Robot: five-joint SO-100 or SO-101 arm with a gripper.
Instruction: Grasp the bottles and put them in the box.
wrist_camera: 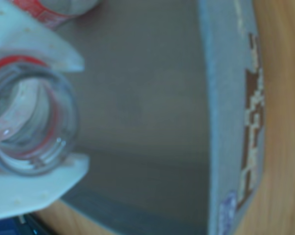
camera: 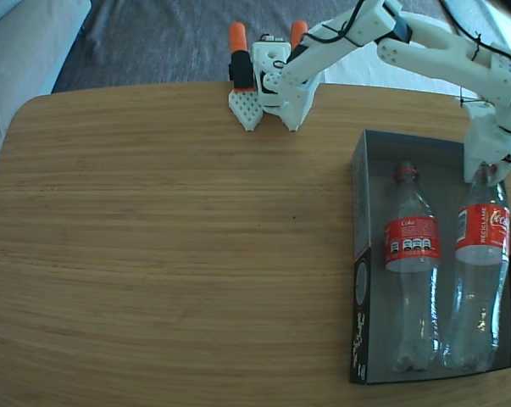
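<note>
In the fixed view, the white arm's base rests at the table's [camera: 170,237] far edge. The box [camera: 362,254] sits at the table's right edge, holding both bottles side by side: the left bottle [camera: 412,254] lies free. The gripper [camera: 486,174] is clamped on the right bottle's [camera: 482,271] neck; in the wrist view its white fingers [wrist_camera: 44,54] bracket the open mouth [wrist_camera: 32,127].
</note>
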